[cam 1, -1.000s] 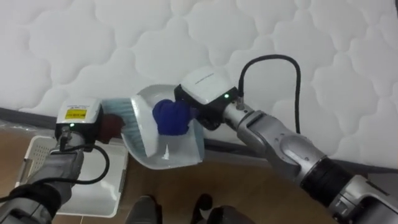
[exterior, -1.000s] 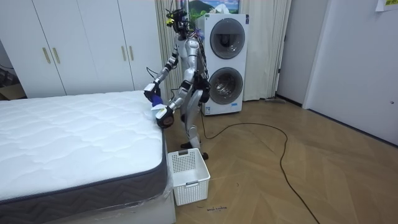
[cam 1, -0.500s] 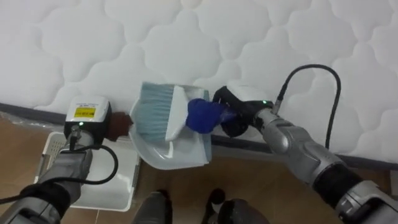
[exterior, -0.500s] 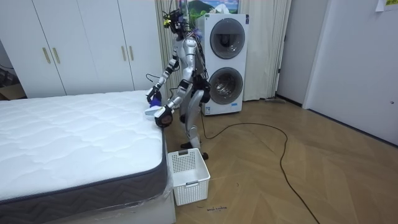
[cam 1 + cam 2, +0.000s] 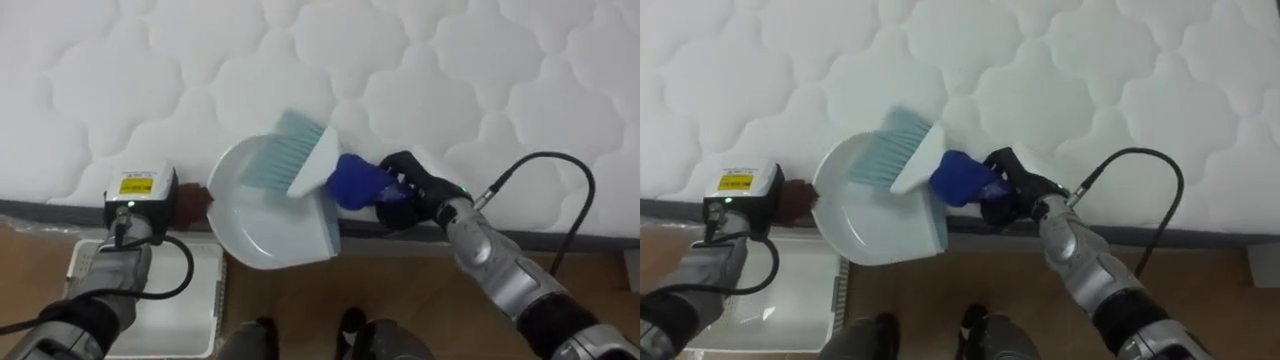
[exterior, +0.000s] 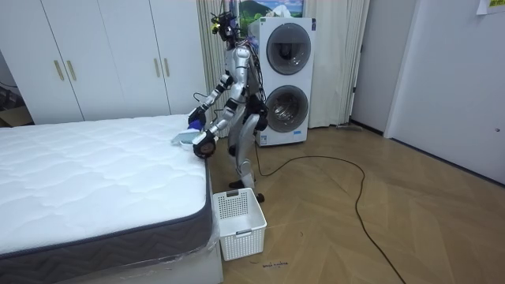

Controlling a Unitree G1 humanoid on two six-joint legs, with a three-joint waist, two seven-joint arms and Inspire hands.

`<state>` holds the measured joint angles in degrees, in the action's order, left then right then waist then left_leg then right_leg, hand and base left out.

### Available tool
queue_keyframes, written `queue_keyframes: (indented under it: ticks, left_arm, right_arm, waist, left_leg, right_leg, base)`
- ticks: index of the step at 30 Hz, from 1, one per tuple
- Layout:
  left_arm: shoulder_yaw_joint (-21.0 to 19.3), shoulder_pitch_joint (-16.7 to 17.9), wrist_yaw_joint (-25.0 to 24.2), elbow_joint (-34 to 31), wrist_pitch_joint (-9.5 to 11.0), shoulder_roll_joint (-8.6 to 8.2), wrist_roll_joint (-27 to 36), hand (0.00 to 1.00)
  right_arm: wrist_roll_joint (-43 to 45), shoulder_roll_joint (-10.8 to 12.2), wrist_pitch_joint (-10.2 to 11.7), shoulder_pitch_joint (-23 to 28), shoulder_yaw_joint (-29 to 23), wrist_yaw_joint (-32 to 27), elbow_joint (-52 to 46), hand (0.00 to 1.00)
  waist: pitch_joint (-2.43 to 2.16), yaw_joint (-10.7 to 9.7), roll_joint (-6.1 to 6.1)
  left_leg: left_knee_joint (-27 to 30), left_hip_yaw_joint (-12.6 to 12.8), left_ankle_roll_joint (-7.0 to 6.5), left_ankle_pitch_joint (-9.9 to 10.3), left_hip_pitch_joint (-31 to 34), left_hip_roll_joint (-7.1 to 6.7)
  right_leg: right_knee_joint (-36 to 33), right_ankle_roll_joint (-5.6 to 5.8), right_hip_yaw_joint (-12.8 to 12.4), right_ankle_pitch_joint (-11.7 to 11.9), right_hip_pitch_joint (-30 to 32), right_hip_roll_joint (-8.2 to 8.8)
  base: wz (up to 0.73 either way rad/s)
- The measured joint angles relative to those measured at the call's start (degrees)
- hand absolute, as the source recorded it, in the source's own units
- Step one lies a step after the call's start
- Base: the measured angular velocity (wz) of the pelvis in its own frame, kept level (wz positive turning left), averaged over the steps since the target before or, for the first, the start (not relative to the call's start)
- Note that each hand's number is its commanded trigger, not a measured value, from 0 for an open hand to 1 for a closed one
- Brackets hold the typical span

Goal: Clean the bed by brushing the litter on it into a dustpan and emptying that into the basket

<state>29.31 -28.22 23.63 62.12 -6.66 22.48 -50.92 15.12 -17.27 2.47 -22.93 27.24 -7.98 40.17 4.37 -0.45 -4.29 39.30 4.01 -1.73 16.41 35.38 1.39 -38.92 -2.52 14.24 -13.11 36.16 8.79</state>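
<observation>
I stand at the side edge of the white quilted mattress [image 5: 200, 60], near its corner. My left hand [image 5: 133, 197] is shut on the brown handle [image 5: 192, 204] of a white dustpan [image 5: 262, 222], which sits against the mattress edge. My right hand [image 5: 408, 190] is shut on the blue handle [image 5: 355, 181] of a hand brush. The brush's pale blue bristles [image 5: 281, 160] lie across the pan's upper rim, partly over its bowl. In the room view the dustpan [image 6: 184, 140] is level with the bed top.
A white slatted basket [image 5: 150, 300] stands on the wood floor below my left hand, beside the bed [image 6: 79, 181]. Two stacked washing machines [image 6: 284, 79] are behind me, and a white wardrobe [image 6: 102, 55] lines the wall. A cable [image 6: 347, 189] lies across the floor.
The brush has turned and shifted right, its bristles still partly over the pan's bowl. My right hand moved right and turned. The dustpan stayed at the bed's top edge.
</observation>
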Motion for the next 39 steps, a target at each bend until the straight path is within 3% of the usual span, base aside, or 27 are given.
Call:
queue_keyframes:
  ticks: [3, 11, 23, 24, 25, 26, 27, 39]
  left_arm:
    - [0.0, 0.0, 0.0, 0.1, -0.6, -0.11, -0.6, 1.0]
    - [-0.2, 0.0, -0.1, 0.5, -1.8, -0.89, -1.2, 1.0]
    - [-1.1, 0.0, -1.0, 0.9, -1.8, -1.18, -1.2, 1.0]
    - [-1.2, 0.0, -1.3, 0.9, -1.8, -1.17, -1.2, 1.0]
    - [-1.3, 0.0, -1.4, 0.9, -1.8, -1.17, -1.2, 1.0]
    - [-1.6, 0.0, -1.6, 1.0, -1.8, -1.17, -1.2, 1.0]
    - [-1.9, 0.0, -1.7, 1.0, -1.7, -1.19, -1.2, 1.0]
    - [-3.1, 0.0, -1.7, 1.0, 0.0, -1.19, -1.1, 1.0]
  right_arm:
    - [-0.5, 0.1, 0.0, 0.1, -1.0, -0.7, 0.0, 1.0]
    - [-4.1, 0.1, 0.0, 0.5, -4.7, -4.8, 0.0, 1.0]
    - [-10.6, 0.1, 0.0, 1.2, -5.2, -7.4, 0.4, 1.0]
    - [-11.0, 0.1, 0.0, 1.5, -5.2, -7.8, 0.4, 0.76]
    - [-11.3, 0.1, 0.0, 1.7, -5.2, -7.9, 0.4, 0.45]
    - [-11.8, 0.1, 0.0, 1.8, -5.2, -8.2, 0.6, 0.04]
    - [-11.9, 0.1, 0.0, 1.8, -5.2, -8.2, 1.2, 0.0]
    - [-17.7, 0.0, 0.0, 3.2, -6.6, -10.7, 2.9, 0.0]
  waist:
    - [-0.13, -0.9, 0.23]
    - [-0.28, -0.9, 0.49]
    - [-0.28, -1.1, 0.5]
    - [-0.28, -1.1, 0.5]
    - [-0.28, -1.1, 0.5]
    - [-0.28, -1.1, 0.49]
    - [-0.28, -1.1, 0.49]
    - [-0.27, -1.3, 0.48]
  left_leg:
    - [-0.1, 0.1, -0.16, -0.1, 0.0, -0.01]
    - [-1.0, 0.7, -0.38, -0.3, -0.9, -0.07]
    - [-1.2, 1.1, -0.37, -0.3, -1.1, -0.07]
    - [-1.3, 1.2, -0.37, -0.3, -1.1, -0.08]
    - [-1.3, 1.3, -0.37, -0.3, -1.1, -0.08]
    - [-1.5, 1.4, -0.37, -0.3, -1.1, -0.08]
    - [-1.5, 1.5, -0.38, -0.3, -1.1, -0.06]
    - [-1.7, 1.4, -0.46, -0.2, -1.3, 0.34]
  right_leg:
    - [0.0, 0.12, 0.0, 0.1, 0.0, -0.01]
    - [0.1, 0.26, -0.3, 0.2, -0.3, 0.12]
    - [0.2, 0.27, -0.8, 0.2, -0.2, 0.03]
    - [0.2, 0.28, -1.0, 0.2, -0.2, 0.02]
    - [0.2, 0.29, -1.0, 0.2, -0.1, 0.0]
    - [0.2, 0.29, -1.2, 0.2, 0.0, -0.01]
    - [0.3, 0.32, -1.3, 0.2, 0.0, -0.12]
    - [1.5, 0.79, -1.3, 0.6, -0.9, -0.9]
  base:
    - [0.0]
    - [-0.01]
    - [0.0]
    - [-0.03]
    - [-0.05]
    - [-0.05]
    - [-0.04]
    - [0.01]
